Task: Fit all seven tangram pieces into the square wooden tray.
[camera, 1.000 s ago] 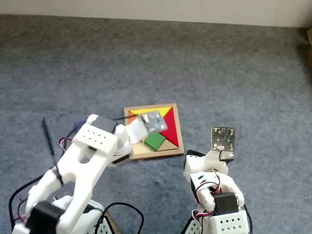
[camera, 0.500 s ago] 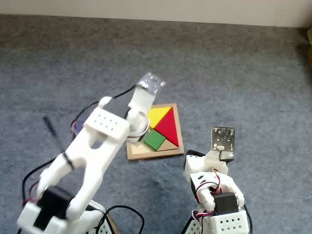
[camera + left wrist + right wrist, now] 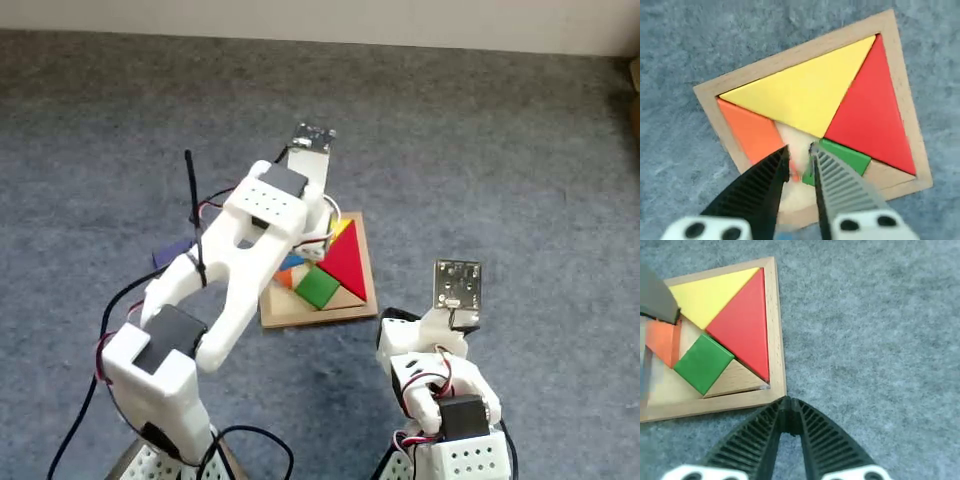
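Tray: square wooden tray (image 3: 790, 59), pale raised rim, flat on the carpet ahead of both arms.
Pieces: flat, matt, straight-edged; large yellow triangle (image 3: 805, 90) and large red triangle (image 3: 870, 115) share a long edge; green square (image 3: 847, 157) and orange piece (image 3: 752, 132) lie with bare wood between them.
Floor: grey carpet (image 3: 480, 150), short nubby pile.
Left gripper (image 3: 799, 150): over the tray's bare patch, ribbed fingers a narrow slit apart, gripping nothing.
Right gripper (image 3: 789, 402): fingertips pressed together, above carpet just off the tray's corner.
Obstruction: from above, the left arm covers part of the tray.

Soft, even, fairly bright light over the carpet (image 3: 520, 150); faint diffuse shadows beside the tray (image 3: 369, 275)
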You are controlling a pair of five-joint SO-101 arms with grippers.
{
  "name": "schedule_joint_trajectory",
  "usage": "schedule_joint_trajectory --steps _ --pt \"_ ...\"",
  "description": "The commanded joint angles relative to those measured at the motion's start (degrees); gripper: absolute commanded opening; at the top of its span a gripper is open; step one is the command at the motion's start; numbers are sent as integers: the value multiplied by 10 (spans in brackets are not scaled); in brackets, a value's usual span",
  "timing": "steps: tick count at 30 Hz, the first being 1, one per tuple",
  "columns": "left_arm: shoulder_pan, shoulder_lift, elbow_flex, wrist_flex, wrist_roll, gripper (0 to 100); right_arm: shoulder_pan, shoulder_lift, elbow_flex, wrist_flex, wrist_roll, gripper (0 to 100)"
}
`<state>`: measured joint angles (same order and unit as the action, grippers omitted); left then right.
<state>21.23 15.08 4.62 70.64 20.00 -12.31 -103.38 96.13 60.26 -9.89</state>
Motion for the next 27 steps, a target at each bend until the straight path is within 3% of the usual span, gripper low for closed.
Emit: schedule_joint_trajectory --steps 1,4,12,18,27 --pt "22 -2 -29 8 41 180 12 2 78 2 6 4" --pt "15 -5 -29 10 73 259 12 2 78 2 6 4" --pt "-1 -6 -103 92 10 158 12 2 78 2 6 4" --pt "-42 -6 -167 169 -23 141 12 2 78 3 6 4" --pt "-54 -92 -109 179 -59 140 12 2 78 3 6 4"
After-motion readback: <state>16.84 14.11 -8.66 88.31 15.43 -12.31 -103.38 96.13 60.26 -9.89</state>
